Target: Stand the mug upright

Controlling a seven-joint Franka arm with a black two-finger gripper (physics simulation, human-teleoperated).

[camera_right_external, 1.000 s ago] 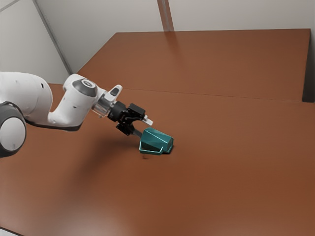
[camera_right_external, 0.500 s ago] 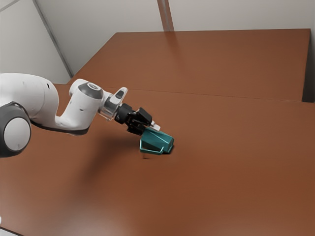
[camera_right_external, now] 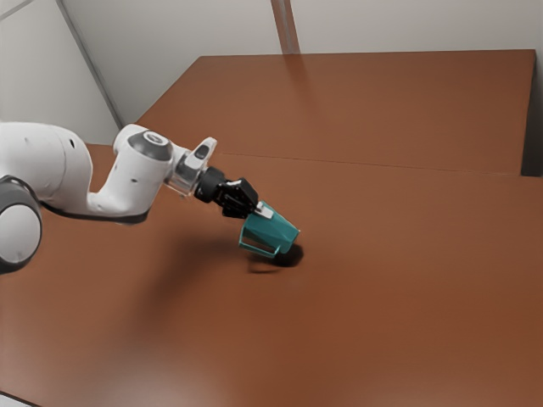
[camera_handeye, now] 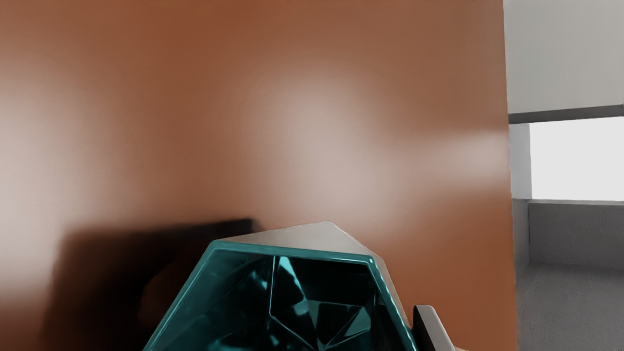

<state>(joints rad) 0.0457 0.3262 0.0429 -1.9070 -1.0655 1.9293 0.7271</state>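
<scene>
From the exterior view's left, the arm (camera_right_external: 131, 182) reaches down to the hand (camera_right_external: 262, 209), its fingers nearly together, pinching the mug's wall, one inside the mouth and one outside. Next comes the mug (camera_right_external: 279, 229), tilted, mouth toward the hand, held just above the bench (camera_right_external: 407, 280) and well in from its far edge. Its shadow (camera_right_external: 291, 256) lies beneath.

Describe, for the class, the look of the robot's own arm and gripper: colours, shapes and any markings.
The smooth, rounded white robot arm has dark-grey joint trim, a grey cap with an oval marking, and a silvery wrist section. Its blocky black two-finger gripper has a pale fingertip with a black inner face.
</scene>
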